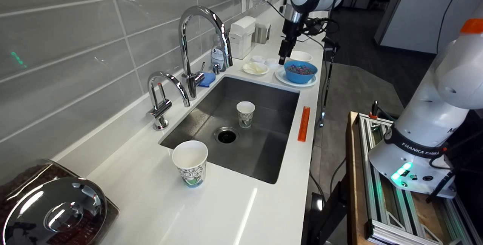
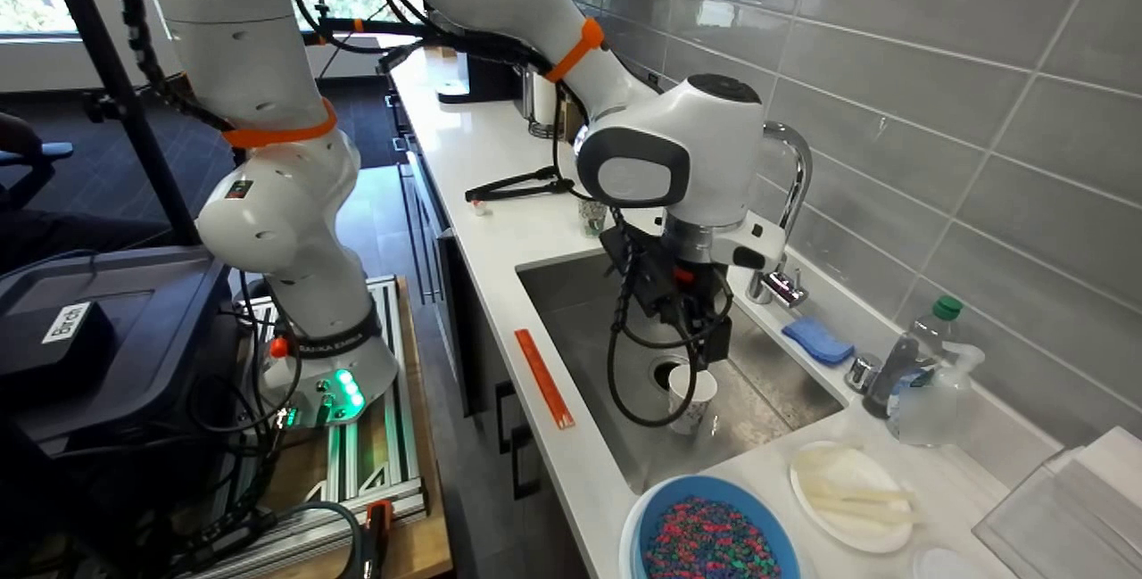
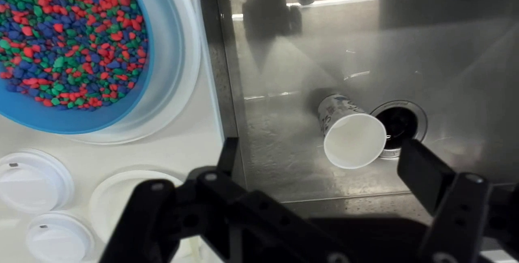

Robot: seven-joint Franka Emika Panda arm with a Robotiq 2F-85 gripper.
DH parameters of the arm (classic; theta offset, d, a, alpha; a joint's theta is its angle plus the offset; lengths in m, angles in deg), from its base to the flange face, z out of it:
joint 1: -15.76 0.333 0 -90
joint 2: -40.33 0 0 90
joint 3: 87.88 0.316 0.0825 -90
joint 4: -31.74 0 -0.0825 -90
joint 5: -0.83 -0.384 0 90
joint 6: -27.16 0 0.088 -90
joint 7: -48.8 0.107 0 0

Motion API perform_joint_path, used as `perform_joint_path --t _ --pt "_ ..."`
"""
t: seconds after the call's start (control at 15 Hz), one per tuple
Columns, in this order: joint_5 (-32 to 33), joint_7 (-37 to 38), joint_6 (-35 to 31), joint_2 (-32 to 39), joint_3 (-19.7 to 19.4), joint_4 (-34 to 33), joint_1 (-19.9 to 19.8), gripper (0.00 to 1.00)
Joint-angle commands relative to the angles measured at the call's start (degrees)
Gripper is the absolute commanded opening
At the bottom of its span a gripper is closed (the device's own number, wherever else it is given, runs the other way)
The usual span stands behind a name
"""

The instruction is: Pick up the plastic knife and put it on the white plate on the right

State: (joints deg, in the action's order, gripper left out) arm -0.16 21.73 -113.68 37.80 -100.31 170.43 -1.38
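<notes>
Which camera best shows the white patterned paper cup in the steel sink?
The wrist view: the cup appears largest there, nothing covers it, and its inside faces the camera. Both exterior views show it smaller; in an exterior view, a looping black cable crosses it.

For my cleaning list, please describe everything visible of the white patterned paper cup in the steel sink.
The tapered white cup, apparently paper, has grey scrollwork outside, green near its base, and white inside. Lidless and uncrushed, it stands upright beside the round dark drain; only the sink floor touches it.
</notes>
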Motion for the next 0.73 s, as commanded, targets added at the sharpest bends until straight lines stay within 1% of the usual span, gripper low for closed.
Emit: perform_joint_path --t 0.0,0.4,0.67 --pt "2.0 -1.8 2.9 -4.8 -0.4 3.4 2.2 1.0" --pt "3.0 0.3 2.6 -6.1 0.2 4.6 4.9 1.0" --pt "5.0 2.5 2.1 -6.1 0.7 5.0 5.7 1.0"
